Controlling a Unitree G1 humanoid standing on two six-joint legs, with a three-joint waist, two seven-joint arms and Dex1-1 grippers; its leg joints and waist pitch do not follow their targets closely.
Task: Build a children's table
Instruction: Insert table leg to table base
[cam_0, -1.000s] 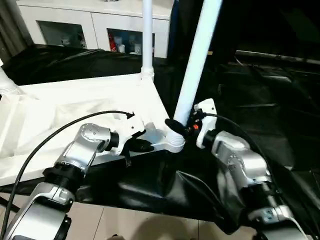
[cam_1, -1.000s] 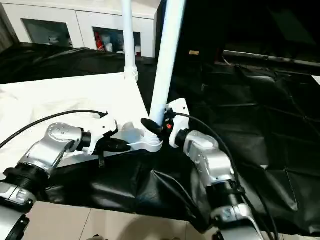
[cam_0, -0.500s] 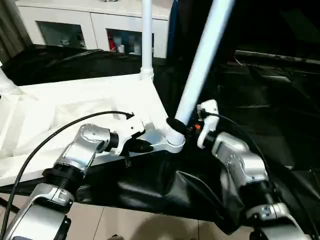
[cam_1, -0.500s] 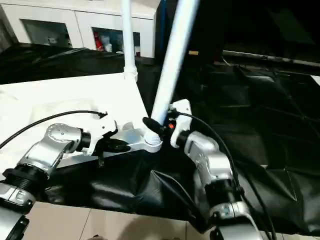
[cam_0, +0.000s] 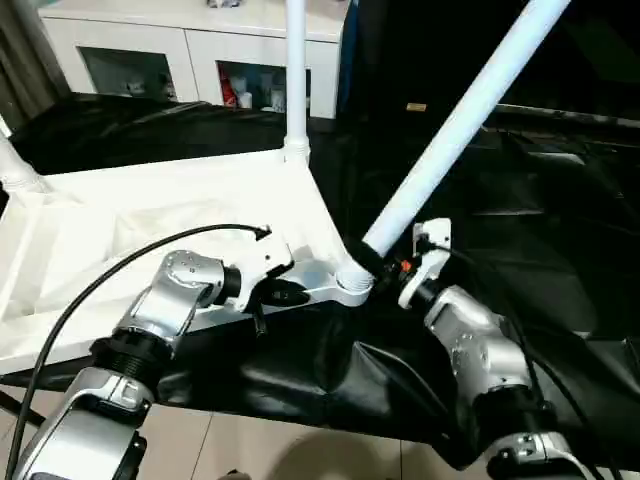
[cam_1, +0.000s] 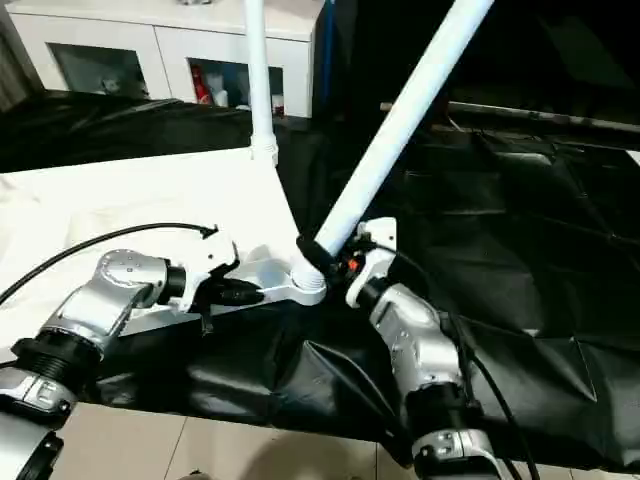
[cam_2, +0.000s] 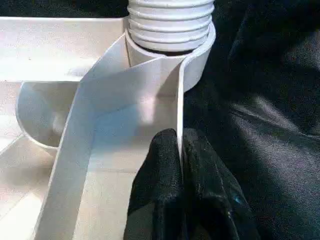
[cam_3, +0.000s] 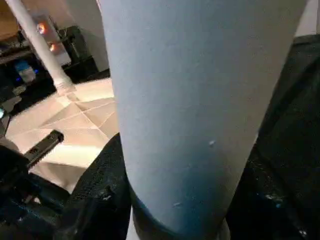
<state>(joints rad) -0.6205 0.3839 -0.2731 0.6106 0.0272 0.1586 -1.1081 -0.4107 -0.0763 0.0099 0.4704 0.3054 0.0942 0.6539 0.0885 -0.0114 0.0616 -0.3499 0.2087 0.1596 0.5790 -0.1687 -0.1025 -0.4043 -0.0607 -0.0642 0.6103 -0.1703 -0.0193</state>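
Done: far leg (cam_0: 295, 80) stands in its socket.
Left: near-right leg (cam_0: 455, 125) leans, not seated.
Left gripper (cam_2: 180, 150): pinching tabletop rim (cam_2: 179, 110).
Right gripper (cam_0: 372, 262): clamped around leaning leg.

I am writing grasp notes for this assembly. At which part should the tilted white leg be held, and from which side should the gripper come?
Grip the tilted leg low, just above the corner socket, coming from the robot's right as the right gripper does. There the tube is round, within reach, and near its pivot.
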